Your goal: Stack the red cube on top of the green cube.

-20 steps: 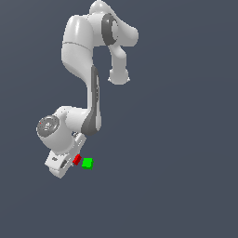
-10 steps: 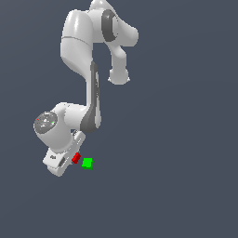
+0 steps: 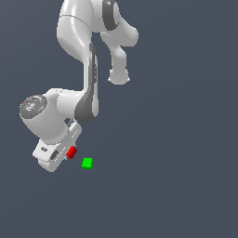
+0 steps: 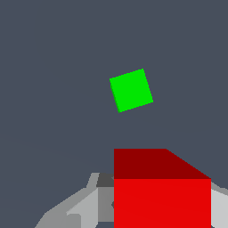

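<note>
Red plastic-looking and sharp-edged, the red cube [image 4: 162,191] sits between the jaws of my gripper [image 3: 65,155], which appear clamped on its opposite flat faces; from the wrist view it fills the foreground, with pale finger metal showing on either side. I read it as carried clear of the table [image 3: 176,186], though the exterior view cannot confirm the gap beneath it. The green cube [image 3: 87,163] rests alone on the table, just off to the exterior view's right of the held cube, near but not touching, and turned slightly askew to the gripper's line. Both blocks look rigid, light and smooth, so I judge a firm pinch on parallel sides holds well, while a poorly centred release could let the red one slide off. No containers appear in either view.
</note>
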`<state>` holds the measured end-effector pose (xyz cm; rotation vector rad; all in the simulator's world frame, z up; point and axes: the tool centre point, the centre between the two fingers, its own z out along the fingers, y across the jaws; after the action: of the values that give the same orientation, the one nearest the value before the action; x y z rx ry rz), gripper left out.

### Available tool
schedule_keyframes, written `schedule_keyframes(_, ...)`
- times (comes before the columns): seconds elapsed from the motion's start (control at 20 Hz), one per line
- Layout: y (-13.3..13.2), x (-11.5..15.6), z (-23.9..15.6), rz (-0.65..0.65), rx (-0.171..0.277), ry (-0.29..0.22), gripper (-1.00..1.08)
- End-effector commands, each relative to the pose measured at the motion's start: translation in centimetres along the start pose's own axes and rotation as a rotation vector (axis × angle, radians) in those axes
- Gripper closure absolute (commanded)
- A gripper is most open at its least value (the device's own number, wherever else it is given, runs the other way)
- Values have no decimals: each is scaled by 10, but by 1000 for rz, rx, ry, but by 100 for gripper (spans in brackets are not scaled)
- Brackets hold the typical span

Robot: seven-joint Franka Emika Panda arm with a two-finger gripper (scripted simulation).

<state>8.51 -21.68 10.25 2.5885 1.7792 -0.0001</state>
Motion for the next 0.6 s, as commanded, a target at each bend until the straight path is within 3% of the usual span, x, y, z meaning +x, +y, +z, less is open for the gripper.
schedule_keyframes(0.0,0,0,-11,0,1,0,108)
schedule_keyframes(0.55,0,8,-11,0,0,0,108)
